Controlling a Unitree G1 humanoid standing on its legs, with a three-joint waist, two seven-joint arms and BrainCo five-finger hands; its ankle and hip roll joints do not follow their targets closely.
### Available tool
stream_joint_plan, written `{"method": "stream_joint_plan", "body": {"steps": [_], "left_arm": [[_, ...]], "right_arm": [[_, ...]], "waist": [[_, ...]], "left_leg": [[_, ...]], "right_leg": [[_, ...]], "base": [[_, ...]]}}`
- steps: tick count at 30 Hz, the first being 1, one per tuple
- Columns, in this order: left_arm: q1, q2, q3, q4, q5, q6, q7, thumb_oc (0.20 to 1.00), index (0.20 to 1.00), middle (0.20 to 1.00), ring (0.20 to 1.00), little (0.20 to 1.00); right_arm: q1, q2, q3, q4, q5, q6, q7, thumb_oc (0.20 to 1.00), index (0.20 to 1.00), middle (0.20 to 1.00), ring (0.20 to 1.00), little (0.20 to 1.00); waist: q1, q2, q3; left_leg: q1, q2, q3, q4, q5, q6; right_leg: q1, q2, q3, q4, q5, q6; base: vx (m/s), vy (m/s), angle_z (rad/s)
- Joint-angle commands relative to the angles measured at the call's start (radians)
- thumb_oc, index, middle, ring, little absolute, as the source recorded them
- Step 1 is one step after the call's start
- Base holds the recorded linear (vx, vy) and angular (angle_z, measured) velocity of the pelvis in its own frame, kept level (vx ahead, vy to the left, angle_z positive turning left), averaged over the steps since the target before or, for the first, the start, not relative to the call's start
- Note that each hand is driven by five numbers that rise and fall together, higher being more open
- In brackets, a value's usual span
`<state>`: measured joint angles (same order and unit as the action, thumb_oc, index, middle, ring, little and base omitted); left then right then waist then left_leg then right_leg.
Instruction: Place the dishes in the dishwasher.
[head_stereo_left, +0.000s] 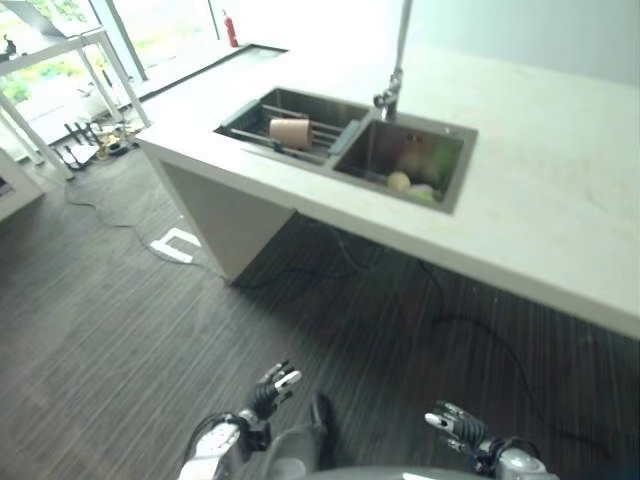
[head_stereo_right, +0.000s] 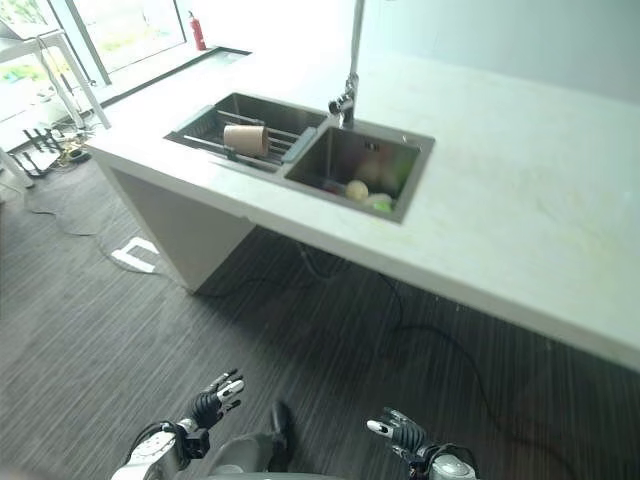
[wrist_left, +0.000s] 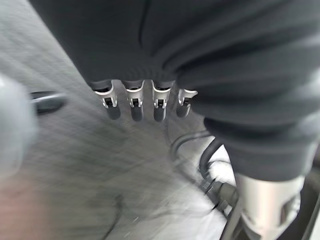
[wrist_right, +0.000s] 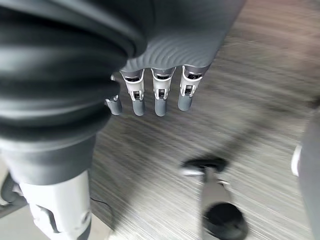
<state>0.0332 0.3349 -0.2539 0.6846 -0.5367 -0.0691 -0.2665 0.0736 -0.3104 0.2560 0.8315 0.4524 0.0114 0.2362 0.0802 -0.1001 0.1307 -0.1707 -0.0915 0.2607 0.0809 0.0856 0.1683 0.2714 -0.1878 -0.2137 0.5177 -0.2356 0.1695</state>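
Observation:
A tan cup (head_stereo_left: 290, 131) lies on its side on the rack in the left basin (head_stereo_left: 262, 108) of a steel double sink. The right basin (head_stereo_left: 443, 158) holds a pale round item (head_stereo_left: 398, 181) and something green (head_stereo_left: 425, 194). A tall tap (head_stereo_left: 390, 95) rises behind the divider. Both hands hang low over the dark floor, far from the sink: my left hand (head_stereo_left: 270, 388) at the bottom centre-left, my right hand (head_stereo_left: 455, 424) at the bottom right. Each has relaxed, straight fingers (wrist_left: 134, 102) (wrist_right: 160, 95) and holds nothing.
The sink is set in a long white counter (head_stereo_left: 560, 180) standing on a white base (head_stereo_left: 215, 215). Dark wood-grain floor (head_stereo_left: 110, 330) lies in front, with a black cable (head_stereo_left: 480, 330) across it. A white table frame (head_stereo_left: 60, 55) and clutter stand by the windows at far left.

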Motion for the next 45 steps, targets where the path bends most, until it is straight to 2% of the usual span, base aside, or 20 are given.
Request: {"method": "stream_joint_plan", "body": {"steps": [1,2,3,6,7,8,11,15,21,24,26,27,29,32,35,36,39,41,42,45], "left_arm": [[0.017,0.031,0.004,-0.077,0.029,-0.022,-0.008,1.000,1.000,1.000,1.000,1.000],[0.016,0.042,0.005,-0.075,0.014,-0.022,0.008,1.000,1.000,1.000,1.000,1.000],[0.006,0.051,0.007,-0.069,-0.003,-0.028,0.011,1.000,1.000,1.000,1.000,1.000],[-0.023,0.063,0.023,-0.062,-0.025,-0.031,0.002,1.000,1.000,1.000,1.000,1.000],[-0.037,0.066,0.030,-0.065,-0.026,-0.026,-0.002,1.000,1.000,1.000,1.000,1.000],[-0.044,0.066,0.036,-0.064,-0.026,-0.027,-0.003,1.000,1.000,1.000,1.000,1.000],[-0.033,0.066,0.038,-0.074,-0.036,-0.028,0.007,1.000,1.000,1.000,1.000,1.000],[-0.025,0.043,0.021,-0.038,-0.017,-0.045,-0.004,1.000,1.000,1.000,1.000,1.000],[-0.025,0.020,0.015,0.003,0.004,-0.058,-0.009,1.000,1.000,1.000,1.000,1.000],[-0.038,0.022,0.024,0.013,0.011,-0.054,-0.011,1.000,1.000,1.000,1.000,1.000],[-0.050,0.019,0.026,0.019,0.028,-0.057,-0.018,1.000,1.000,1.000,1.000,1.000],[-0.051,0.008,0.019,0.015,0.041,-0.062,-0.011,1.000,1.000,1.000,1.000,1.000],[-0.059,0.002,0.016,0.015,0.039,-0.056,-0.006,1.000,1.000,1.000,1.000,1.000],[-0.074,0.002,0.015,0.035,0.042,-0.065,-0.022,1.000,1.000,1.000,1.000,1.000],[-0.079,0.006,0.010,0.042,0.022,-0.065,-0.003,1.000,1.000,1.000,1.000,1.000],[-0.082,0.012,0.014,0.052,0.006,-0.072,0.006,1.000,1.000,1.000,1.000,1.000],[-0.099,0.022,0.011,0.045,-0.003,-0.073,-0.008,1.000,1.000,1.000,1.000,1.000],[-0.113,0.030,-0.010,0.027,-0.035,-0.067,-0.016,1.000,1.000,1.000,1.000,1.000],[-0.132,0.040,-0.021,0.016,-0.017,-0.059,-0.017,1.000,1.000,1.000,1.000,1.000],[-0.143,0.057,-0.030,0.004,-0.010,-0.059,-0.024,1.000,1.000,1.000,1.000,1.000]], "right_arm": [[-0.032,-0.025,-0.035,-0.043,0.016,-0.032,-0.040,1.000,1.000,1.000,1.000,1.000],[-0.032,-0.022,-0.037,-0.023,0.024,-0.037,-0.039,1.000,1.000,1.000,1.000,1.000],[-0.031,-0.018,-0.039,-0.009,0.026,-0.049,-0.031,1.000,1.000,1.000,1.000,1.000],[-0.028,-0.019,-0.041,-0.012,0.001,-0.068,-0.030,1.000,1.000,1.000,1.000,1.000],[-0.024,-0.028,-0.044,-0.022,0.008,-0.064,-0.033,1.000,1.000,1.000,1.000,1.000],[-0.020,-0.036,-0.047,-0.028,0.019,-0.059,-0.032,1.000,1.000,1.000,1.000,1.000],[-0.009,-0.042,-0.052,-0.038,0.006,-0.053,-0.022,1.000,1.000,1.000,1.000,1.000],[-0.012,-0.035,-0.057,0.000,0.013,-0.073,-0.029,1.000,1.000,1.000,1.000,1.000],[-0.027,-0.024,-0.058,0.048,0.028,-0.082,-0.051,1.000,1.000,1.000,1.000,1.000],[-0.023,-0.026,-0.062,0.051,0.035,-0.073,-0.065,1.000,1.000,1.000,1.000,1.000],[-0.022,-0.029,-0.066,0.055,0.029,-0.070,-0.068,1.000,1.000,1.000,1.000,1.000],[-0.024,-0.045,-0.070,0.060,0.013,-0.066,-0.069,1.000,1.000,1.000,1.000,1.000],[-0.031,-0.065,-0.072,0.081,0.008,-0.074,-0.071,1.000,1.000,1.000,1.000,1.000],[-0.039,-0.079,-0.088,0.107,0.016,-0.086,-0.068,1.000,1.000,1.000,1.000,1.000],[-0.040,-0.084,-0.100,0.120,-0.015,-0.085,-0.058,1.000,1.000,1.000,1.000,1.000],[-0.040,-0.088,-0.100,0.139,-0.041,-0.096,-0.051,1.000,1.000,1.000,1.000,1.000],[-0.022,-0.099,-0.126,0.154,-0.050,-0.115,-0.066,1.000,1.000,1.000,1.000,1.000],[-0.013,-0.101,-0.163,0.176,-0.059,-0.130,-0.087,1.000,1.000,1.000,1.000,1.000],[0.002,-0.089,-0.188,0.202,-0.023,-0.147,-0.094,1.000,1.000,1.000,1.000,1.000],[0.017,-0.072,-0.228,0.243,-0.010,-0.162,-0.064,1.000,1.000,1.000,1.000,1.000]], "waist": [[0.039,0.067,-0.018],[0.028,0.080,-0.021],[0.014,0.088,-0.015],[-0.015,0.102,0.006],[-0.023,0.103,0.016],[-0.034,0.101,0.025],[-0.045,0.107,0.037],[-0.046,0.105,0.027],[-0.048,0.100,0.007],[-0.061,0.096,0.005],[-0.067,0.084,0.004],[-0.065,0.065,0.009],[-0.054,0.061,0.022],[-0.064,0.075,0.035],[-0.078,0.079,0.029],[-0.087,0.085,0.015],[-0.109,0.100,0.005],[-0.120,0.112,0.013],[-0.119,0.108,0.022],[-0.109,0.092,0.030]], "left_leg": [[0.021,0.030,-0.018,0.015,-0.093,-0.094],[0.058,0.017,-0.039,-0.005,-0.114,-0.072],[0.082,0.016,-0.043,-0.014,-0.121,-0.069],[0.118,0.027,-0.063,-0.024,-0.129,-0.085],[0.151,0.030,-0.081,-0.041,-0.131,-0.104],[0.191,0.028,-0.097,-0.067,-0.137,-0.114],[0.270,0.021,-0.113,-0.121,-0.166,-0.118],[0.293,0.009,-0.147,-0.132,-0.175,-0.120],[0.294,0.018,-0.135,-0.116,-0.175,-0.132],[0.279,0.028,-0.112,-0.058,-0.194,-0.138],[0.262,0.026,-0.087,0.040,-0.240,-0.144],[0.206,0.023,-0.069,0.193,-0.272,-0.171],[0.100,0.064,-0.084,0.344,-0.213,-0.198],[0.050,0.182,-0.076,0.348,-0.135,-0.218],[0.093,0.222,-0.120,0.283,-0.133,-0.214],[0.157,0.233,-0.184,0.205,-0.143,-0.216],[0.217,0.274,-0.169,0.099,-0.142,-0.235],[0.244,0.260,-0.147,0.023,-0.156,-0.240],[0.241,0.233,-0.150,0.015,-0.169,-0.229],[0.256,0.180,-0.144,-0.016,-0.198,-0.196]], "right_leg": [[-0.109,0.068,0.027,0.067,0.240,0.055],[-0.185,0.068,0.045,0.167,0.252,0.050],[-0.231,0.077,0.041,0.164,0.223,0.037],[-0.315,0.108,0.027,0.060,0.182,0.017],[-0.345,0.097,-0.003,-0.060,0.174,0.007],[-0.381,0.082,-0.024,-0.153,0.208,0.013],[-0.451,0.035,-0.070,-0.183,0.287,0.029],[-0.426,0.043,-0.065,-0.231,0.275,0.022],[-0.367,0.076,-0.043,-0.295,0.245,0.001],[-0.346,0.091,-0.027,-0.307,0.207,-0.018],[-0.333,0.086,-0.037,-0.326,0.185,-0.033],[-0.300,0.070,-0.039,-0.352,0.180,-0.050],[-0.270,0.070,-0.032,-0.359,0.166,-0.079],[-0.237,0.085,-0.002,-0.342,0.125,-0.098],[-0.244,0.077,0.034,-0.326,0.115,-0.086],[-0.273,0.069,0.071,-0.309,0.111,-0.073],[-0.311,0.038,0.085,-0.276,0.105,-0.055],[-0.335,-0.010,0.078,-0.256,0.121,-0.021],[-0.347,-0.055,0.088,-0.264,0.172,0.019],[-0.362,-0.121,0.087,-0.300,0.282,0.064]], "base": [[0.24,0.258,0.44],[0.22,0.221,0.28],[0.23,0.220,0.11],[0.13,0.056,0.08],[0.12,-0.018,0.52],[0.13,-0.022,0.48],[0.14,0.024,0.08],[0.14,-0.017,0.05],[0.11,-0.039,0.10],[0.06,-0.067,-0.11],[0.05,-0.058,-0.09],[0.04,-0.024,-0.05],[0.02,0.042,-0.06],[0.03,0.186,-0.28],[0.02,0.329,-0.55],[-0.04,0.493,-1.17],[-0.15,0.535,-0.74],[-0.27,0.626,-0.14],[-0.23,0.404,0.40],[-0.18,0.280,0.33]]}}
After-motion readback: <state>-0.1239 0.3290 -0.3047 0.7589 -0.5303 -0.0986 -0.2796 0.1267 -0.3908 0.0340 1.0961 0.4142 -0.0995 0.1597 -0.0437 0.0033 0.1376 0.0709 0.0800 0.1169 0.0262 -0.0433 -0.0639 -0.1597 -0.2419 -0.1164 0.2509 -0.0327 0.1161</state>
